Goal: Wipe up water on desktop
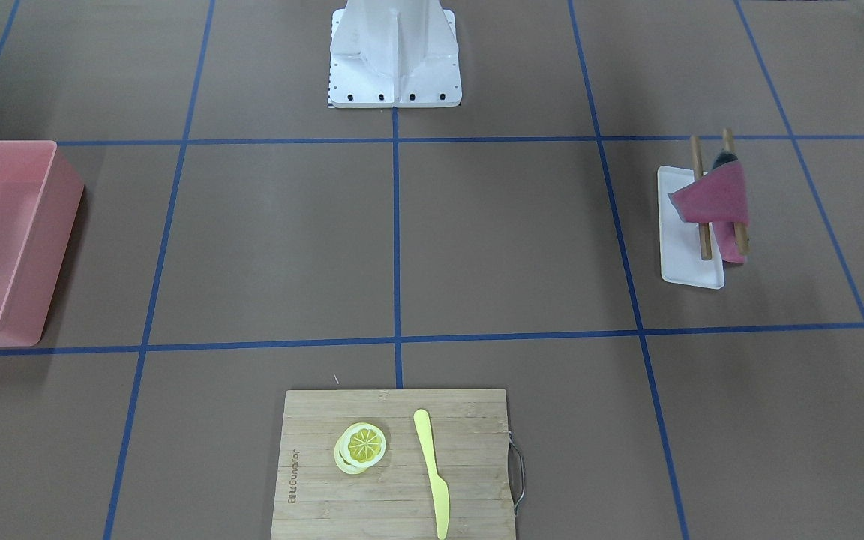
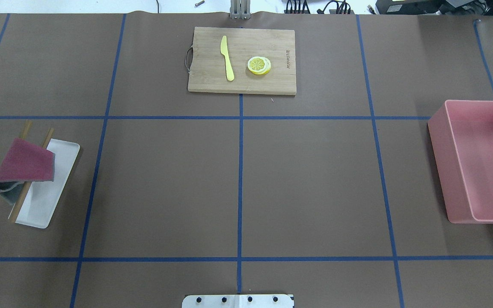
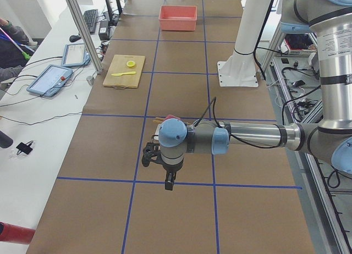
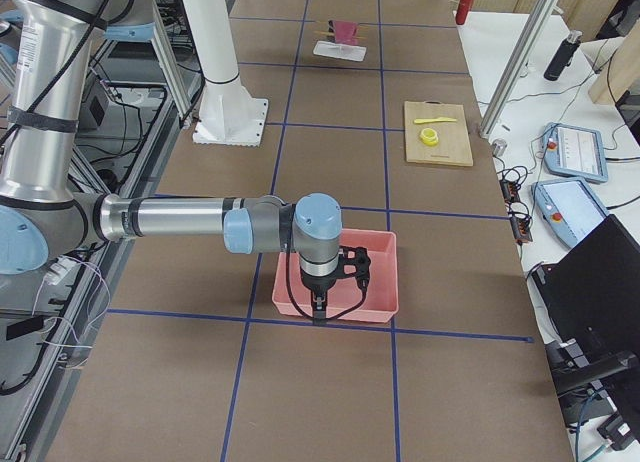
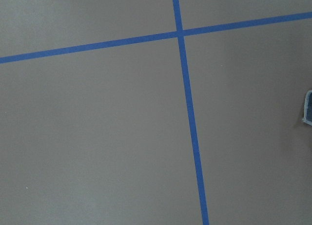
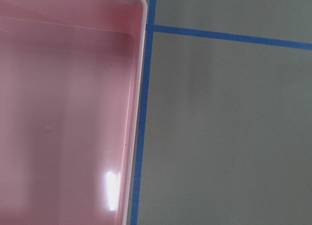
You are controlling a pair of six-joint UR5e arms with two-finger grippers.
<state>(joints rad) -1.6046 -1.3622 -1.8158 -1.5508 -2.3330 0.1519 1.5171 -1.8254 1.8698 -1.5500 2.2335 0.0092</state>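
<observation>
The desktop [image 2: 306,179] is matte brown with a grid of blue tape lines; I can make out no water on it. A dark pink cloth [image 2: 26,164] hangs over a wooden rack above a white tray [image 2: 45,201] on the robot's left; it also shows in the front view [image 1: 713,196]. My left gripper [image 3: 168,183] shows only in the left side view, hanging above the desktop near the tray; I cannot tell whether it is open or shut. My right gripper [image 4: 318,312] shows only in the right side view, above the pink bin's near wall; I cannot tell its state either.
A pink bin [image 2: 482,162] stands at the robot's right. A bamboo cutting board [image 2: 272,42] at the far middle edge carries a yellow knife [image 2: 227,57] and lemon slices [image 2: 259,65]. The robot's white base [image 1: 394,52] is at the near middle.
</observation>
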